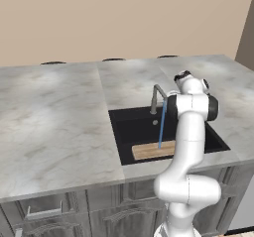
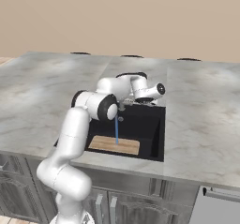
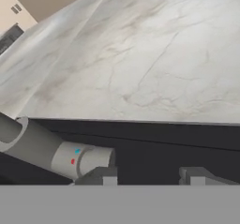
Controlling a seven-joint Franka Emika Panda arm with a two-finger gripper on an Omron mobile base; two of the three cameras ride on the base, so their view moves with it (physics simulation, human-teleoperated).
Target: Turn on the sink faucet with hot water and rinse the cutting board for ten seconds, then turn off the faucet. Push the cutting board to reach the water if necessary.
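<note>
Here the water (image 1: 161,124) falls on the cutting board (image 1: 154,150) at the sink's (image 1: 129,127) near edge; your gripper (image 3: 152,176), fingers spread apart, sits just right of the faucet (image 3: 56,153) handle, touching it.

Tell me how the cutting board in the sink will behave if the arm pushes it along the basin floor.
The cutting board looks flat and wooden, so it should stay stiff and slide rather than bend or tip. The water lands on it, so it is probably wet and slippery under the fingertips. It lies along the sink's near wall, which may guide it or jam a corner.
</note>
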